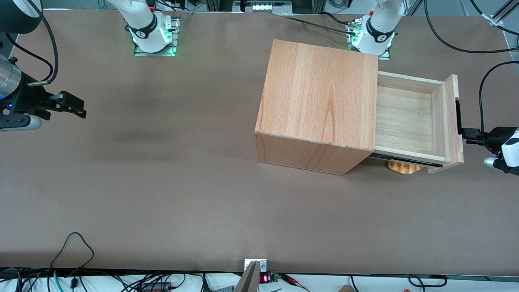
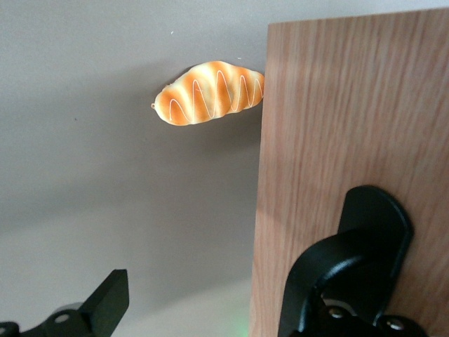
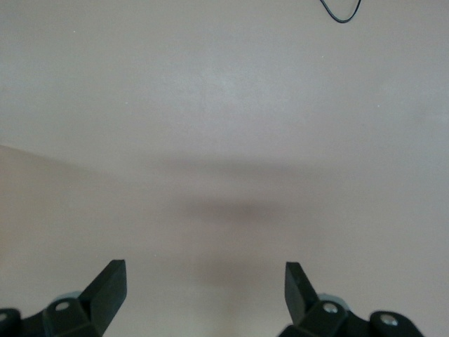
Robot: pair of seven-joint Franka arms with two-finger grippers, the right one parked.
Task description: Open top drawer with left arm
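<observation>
Gripper: the left arm (image 1: 507,150) holds its black gripper (image 1: 470,134) at the outer face of the drawer front, level with the black bar handle (image 1: 458,117). In the left wrist view the gripper (image 2: 238,309) has its fingers spread wide, one finger (image 2: 105,302) over bare table and the other (image 2: 351,274) lying against the wood panel. They pinch nothing.

Top drawer: the top drawer (image 1: 409,117) stands pulled well out of the cabinet, its open tray between the gripper and the cabinet. The tray is shallow pale wood, and its inside shows nothing in it. The flat front panel (image 2: 351,140) is a warmer brown grain and stands right in front of the gripper.

Handle: slim, black, fixed upright-on to the panel's outer face; the gripper's tip is just beside its nearer end.

Cabinet: a plain wooden box (image 1: 316,101), wider than the drawer, sits past the tray from the gripper, toward the middle of the table.

Bread: a small orange-brown loaf with pale stripes (image 2: 210,95) lies on the table under the drawer's nearer edge; in the front view (image 1: 405,166) it peeps out below the tray, nearer to the front camera than the gripper. One end is hidden by the panel.

Table: a matte brown surface (image 1: 162,182) carries everything.

Obstruction: the panel covers much of the wrist camera's sight; the tray is hidden there.
</observation>
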